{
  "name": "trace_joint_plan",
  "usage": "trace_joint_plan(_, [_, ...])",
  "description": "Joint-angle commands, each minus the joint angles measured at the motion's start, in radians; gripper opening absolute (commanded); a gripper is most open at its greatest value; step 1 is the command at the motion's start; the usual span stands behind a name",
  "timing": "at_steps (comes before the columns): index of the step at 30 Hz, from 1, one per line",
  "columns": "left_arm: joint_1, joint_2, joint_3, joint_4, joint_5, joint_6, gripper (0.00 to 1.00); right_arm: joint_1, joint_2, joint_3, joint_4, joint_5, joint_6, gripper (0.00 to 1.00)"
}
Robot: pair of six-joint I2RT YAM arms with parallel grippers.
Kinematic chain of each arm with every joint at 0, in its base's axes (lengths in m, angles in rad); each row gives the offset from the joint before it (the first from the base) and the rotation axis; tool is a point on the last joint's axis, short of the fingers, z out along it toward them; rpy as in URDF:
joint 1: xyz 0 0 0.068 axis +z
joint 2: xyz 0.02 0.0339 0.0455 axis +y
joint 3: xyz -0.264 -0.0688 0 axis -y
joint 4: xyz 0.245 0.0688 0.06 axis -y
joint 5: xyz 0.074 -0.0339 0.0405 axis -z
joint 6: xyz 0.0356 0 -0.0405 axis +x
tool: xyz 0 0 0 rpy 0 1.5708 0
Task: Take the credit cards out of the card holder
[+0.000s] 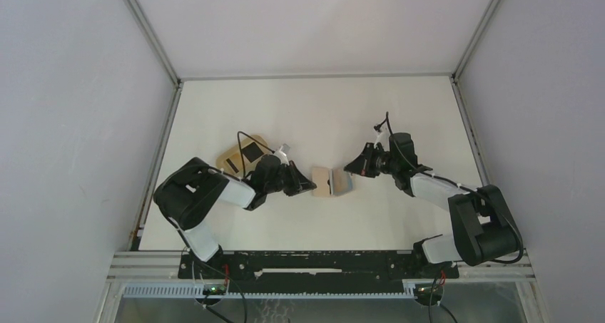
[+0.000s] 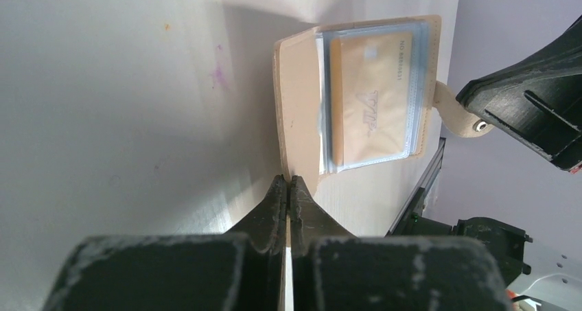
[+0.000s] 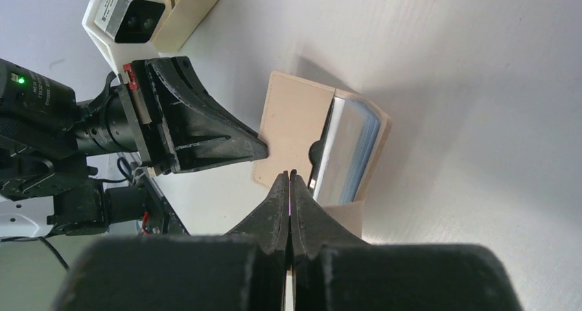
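Matt, leather-look card holder (image 2: 298,112) on a dull white table (image 2: 103,105)
Its beige skin is smooth and unshiny. The clear plastic sleeves (image 2: 420,105) gleam over a tan card (image 2: 370,98), the snap (image 2: 482,125) looks metallic, and the left gripper (image 2: 287,180) is matt black plastic, scuffed grey.

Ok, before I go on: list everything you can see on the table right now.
card holder: one, beige, lying open mid-table between the two grippers
clear sleeves: a stack, transparent, inside the card holder
tan card: one, tan, in the top sleeve
closing tab: one, beige with a snap, on the card holder's far edge in the left wrist view
wooden tray: one, tan, beside the left arm
dark patches: two, rectangular, one large and one small, in the wooden tray
table: one, white
left gripper: black, jaws shut, tip at the card holder's edge
right gripper: black, jaws shut, by the closing tab
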Motion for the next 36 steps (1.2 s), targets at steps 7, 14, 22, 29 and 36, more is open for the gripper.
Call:
trace_joint_plan(7, [-0.011, -0.022, -0.011, 0.04, -0.03, 0.006, 0.0, -0.005, -0.026, -0.016, 0.189, -0.114, 0.125, 0.0])
trace_joint_plan(14, [-0.011, -0.026, -0.019, 0.037, -0.041, 0.006, 0.0, -0.013, -0.026, -0.016, 0.243, -0.182, 0.178, 0.0])
trace_joint_plan(22, [-0.012, -0.024, -0.016, 0.034, -0.043, 0.005, 0.0, -0.02, -0.028, -0.02, 0.276, -0.211, 0.209, 0.0])
trace_joint_plan(29, [-0.013, -0.025, -0.01, 0.03, -0.046, 0.007, 0.0, -0.022, -0.016, -0.022, 0.275, -0.216, 0.203, 0.0])
trace_joint_plan(36, [-0.013, 0.011, 0.01, 0.039, -0.037, -0.006, 0.0, -0.001, 0.068, -0.013, 0.498, -0.215, 0.378, 0.0])
